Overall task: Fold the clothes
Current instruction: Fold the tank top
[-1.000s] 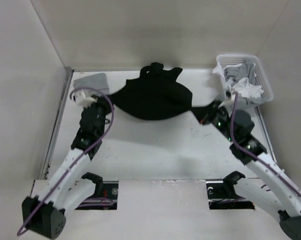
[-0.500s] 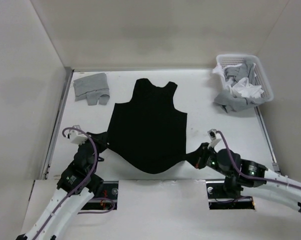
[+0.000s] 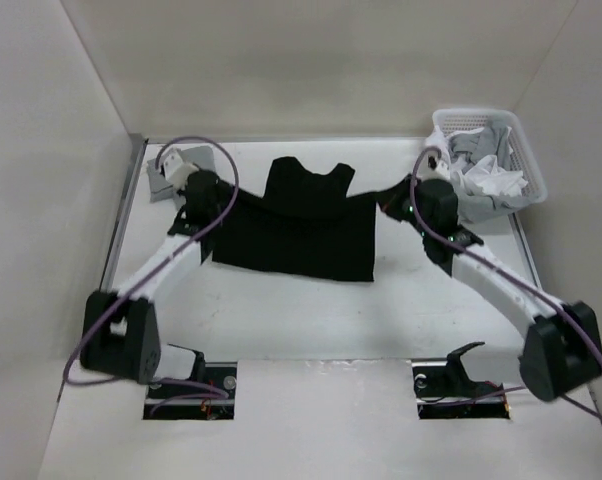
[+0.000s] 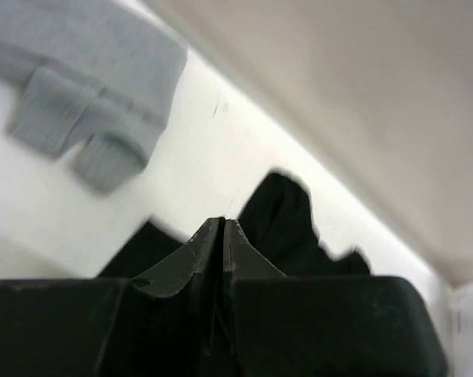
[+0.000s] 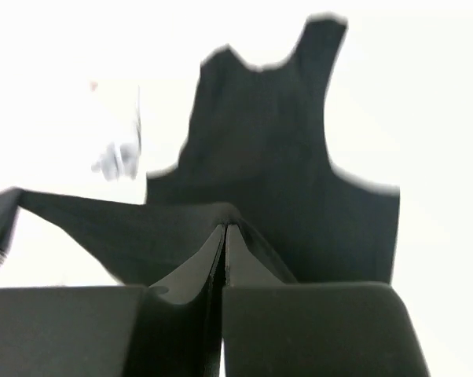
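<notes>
The left gripper (image 4: 222, 229) has its jaws pressed together on the left corner of the black shirt (image 3: 301, 235). The right gripper (image 5: 224, 232) is pinched the same way on the right corner, the held edge stretched between them. The shirt lies on the far half of the table (image 3: 311, 310), neck toward the back wall, lower part apparently doubled over. A small grey garment (image 4: 87, 63) lies just beyond the left gripper. A white mesh basket (image 3: 529, 158) of laundry stands at the far right.
</notes>
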Controlling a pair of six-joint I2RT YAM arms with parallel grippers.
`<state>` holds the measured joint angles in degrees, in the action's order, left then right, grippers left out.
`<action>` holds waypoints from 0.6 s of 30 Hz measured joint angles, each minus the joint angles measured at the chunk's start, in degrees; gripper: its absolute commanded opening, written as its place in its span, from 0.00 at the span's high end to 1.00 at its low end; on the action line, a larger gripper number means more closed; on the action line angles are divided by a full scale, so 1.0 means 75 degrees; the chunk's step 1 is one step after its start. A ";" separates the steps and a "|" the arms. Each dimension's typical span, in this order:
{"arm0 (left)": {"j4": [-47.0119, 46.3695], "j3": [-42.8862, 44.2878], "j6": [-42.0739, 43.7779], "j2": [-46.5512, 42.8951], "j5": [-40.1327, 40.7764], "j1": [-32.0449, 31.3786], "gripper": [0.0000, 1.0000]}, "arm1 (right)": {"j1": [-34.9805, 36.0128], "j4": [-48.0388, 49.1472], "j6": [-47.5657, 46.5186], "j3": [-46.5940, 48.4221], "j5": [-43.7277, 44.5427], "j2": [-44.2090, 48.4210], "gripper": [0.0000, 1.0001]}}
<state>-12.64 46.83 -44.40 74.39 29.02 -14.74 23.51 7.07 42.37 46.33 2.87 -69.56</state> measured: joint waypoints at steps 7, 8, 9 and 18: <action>-0.0641 0.4106 0.0233 0.4395 -0.0755 0.0679 0.73 | -0.1411 0.1040 0.0146 0.3162 -0.1134 -0.3864 0.92; -0.0606 0.4765 0.0271 0.5010 -0.0901 0.0714 0.66 | -0.1533 0.1105 0.0236 0.3637 -0.1265 -0.4436 0.83; -0.0583 0.5266 0.0303 0.5499 -0.1067 0.0737 0.60 | -0.1617 0.1128 0.0309 0.4030 -0.1367 -0.4922 0.74; -0.0924 0.1349 0.0172 0.4097 -0.1413 0.0484 0.68 | -0.1422 0.0901 0.0277 0.2853 -0.1087 -0.5144 0.81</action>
<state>-19.57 56.95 -43.11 105.12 18.41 -11.11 12.84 13.82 44.45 67.72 -5.28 -108.14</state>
